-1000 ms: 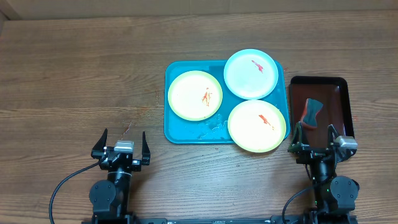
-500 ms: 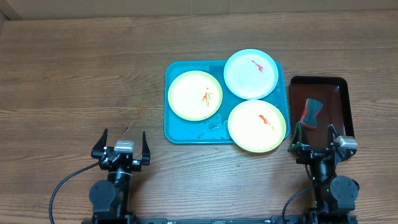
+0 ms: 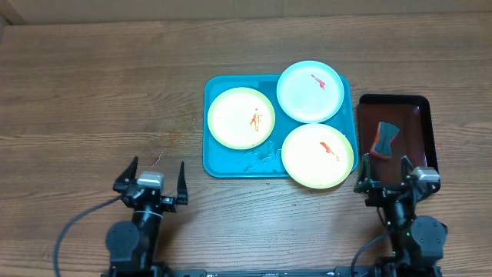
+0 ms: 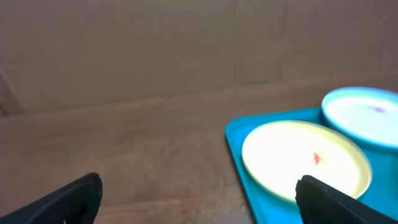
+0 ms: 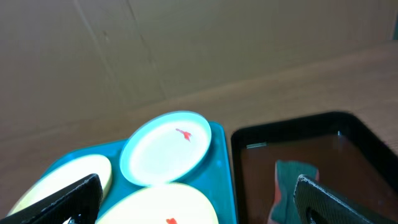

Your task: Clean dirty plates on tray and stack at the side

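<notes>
Reddish-brown tray [image 3: 419, 123] holding a sponge [image 3: 383, 137] sits just beside teal tray [image 3: 223, 161].

Two yellow plates [image 3: 241, 117] [image 3: 317, 155], one blue plate [image 3: 310, 91], one teal tray [image 3: 219, 158], one dark brown tray [image 3: 419, 123], one sponge [image 3: 384, 137].

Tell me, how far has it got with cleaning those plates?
Nothing looks done: the blue plate and both yellow plates lie smeared red on the tray, unstacked. In hand: nothing; left gripper and right gripper are open, empty. Left: wiping and stacking all three.
</notes>
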`<action>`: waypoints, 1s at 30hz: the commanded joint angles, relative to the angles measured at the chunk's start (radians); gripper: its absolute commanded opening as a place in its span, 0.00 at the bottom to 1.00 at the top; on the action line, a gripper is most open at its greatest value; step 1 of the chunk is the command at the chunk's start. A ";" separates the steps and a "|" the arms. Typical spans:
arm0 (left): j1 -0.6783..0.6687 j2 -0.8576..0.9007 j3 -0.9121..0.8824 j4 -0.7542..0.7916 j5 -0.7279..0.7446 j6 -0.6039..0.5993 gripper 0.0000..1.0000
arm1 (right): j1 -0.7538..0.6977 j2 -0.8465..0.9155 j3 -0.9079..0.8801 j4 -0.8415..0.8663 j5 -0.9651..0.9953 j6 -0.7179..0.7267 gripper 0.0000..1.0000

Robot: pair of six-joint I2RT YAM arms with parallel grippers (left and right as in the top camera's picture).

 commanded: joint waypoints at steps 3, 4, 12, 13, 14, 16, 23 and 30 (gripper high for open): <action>-0.008 0.220 0.256 -0.045 0.067 -0.037 1.00 | 0.005 0.068 0.177 -0.064 -0.004 -0.001 1.00; -0.008 0.304 0.332 -0.077 0.090 -0.037 1.00 | 0.005 0.101 0.217 -0.077 -0.003 -0.001 1.00; -0.010 0.773 0.809 -0.378 0.171 -0.037 1.00 | 0.005 0.371 0.485 -0.168 0.014 -0.001 1.00; -0.010 0.838 0.880 -0.438 0.177 -0.037 1.00 | 0.005 0.416 0.526 -0.193 0.014 -0.001 1.00; -0.010 0.898 0.950 -0.499 0.177 -0.037 1.00 | 0.005 0.455 0.561 -0.216 0.014 -0.001 1.00; -0.016 1.009 1.078 -0.617 0.175 -0.037 1.00 | 0.005 0.547 0.644 -0.275 0.014 -0.001 1.00; -0.066 1.311 1.355 -0.840 0.175 -0.034 1.00 | -0.013 0.861 0.926 -0.517 -0.036 0.003 1.00; -0.085 1.463 1.357 -0.815 0.247 -0.148 1.00 | -0.214 1.187 1.190 -0.821 -0.313 -0.003 1.00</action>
